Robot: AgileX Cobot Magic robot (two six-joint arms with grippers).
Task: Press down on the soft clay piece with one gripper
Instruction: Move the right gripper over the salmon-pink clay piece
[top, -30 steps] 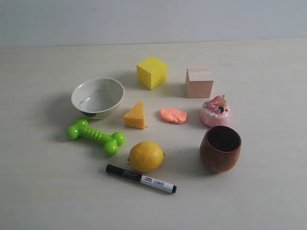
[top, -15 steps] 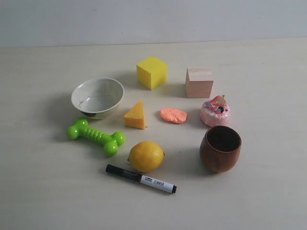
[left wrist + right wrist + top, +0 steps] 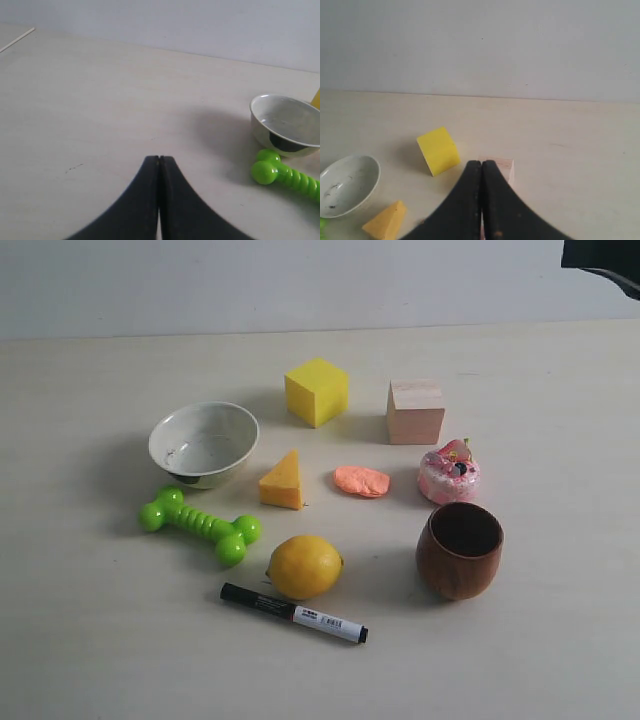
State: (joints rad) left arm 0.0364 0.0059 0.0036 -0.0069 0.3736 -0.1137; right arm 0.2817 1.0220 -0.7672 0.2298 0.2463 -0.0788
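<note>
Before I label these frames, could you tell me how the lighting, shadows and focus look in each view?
Exterior view: soft, even light, faint shadows left of the bowl and wooden cup, all sharp. Left wrist view: the shut left pincer looks slightly soft-edged. Right wrist view: likewise the right pincer.

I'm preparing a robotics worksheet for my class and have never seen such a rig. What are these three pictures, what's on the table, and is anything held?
It is a two-armed robot. One picture views the pale table from outside; two come from wrist cameras, showing the black left gripper and right gripper, both shut, holding nothing. On the table: a flat salmon-orange clay blob, white bowl, green bone-shaped toy, yellow cube, wooden block, yellow-orange wedge, lemon, black-and-white marker, brown wooden cup, pink-and-white toy cake.
</note>
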